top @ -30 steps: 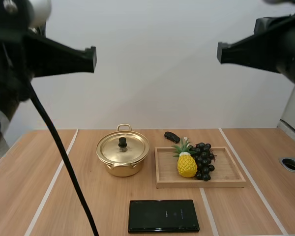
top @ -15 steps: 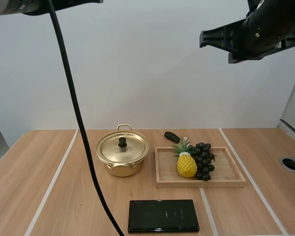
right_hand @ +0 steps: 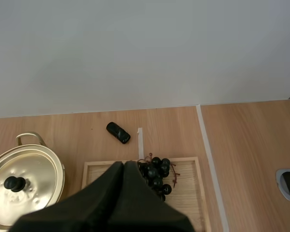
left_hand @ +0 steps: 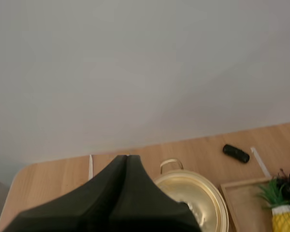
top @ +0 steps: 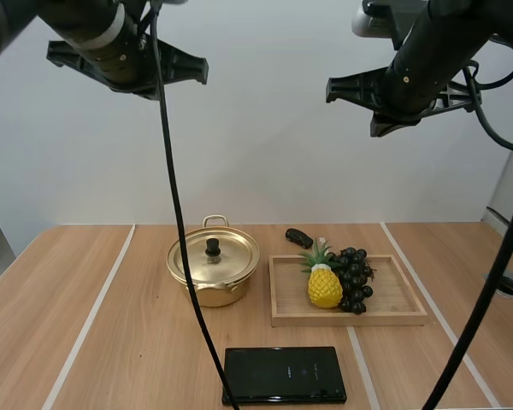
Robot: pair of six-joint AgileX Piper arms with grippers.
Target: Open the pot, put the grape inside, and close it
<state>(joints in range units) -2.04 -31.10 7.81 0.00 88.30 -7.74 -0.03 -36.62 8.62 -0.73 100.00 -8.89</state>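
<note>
phone [top: 284, 374] lies before lidded pot [top: 210, 295], high view

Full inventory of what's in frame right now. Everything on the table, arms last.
pot: 1, gold, left of the tray
lid: 1, gold with black knob, on the pot
tray: 1, light wood, right of the pot
pineapple: 1, yellow with green top, on the tray
grapes: 1 bunch, dark, on the tray beside the pineapple
small oblong thing: 1, black, behind the tray
flat device: 1, glossy black, near table edge
table: 1, wood, pale stripes
left pincer: black, shut, raised high
right pincer: black, shut, raised high
</note>
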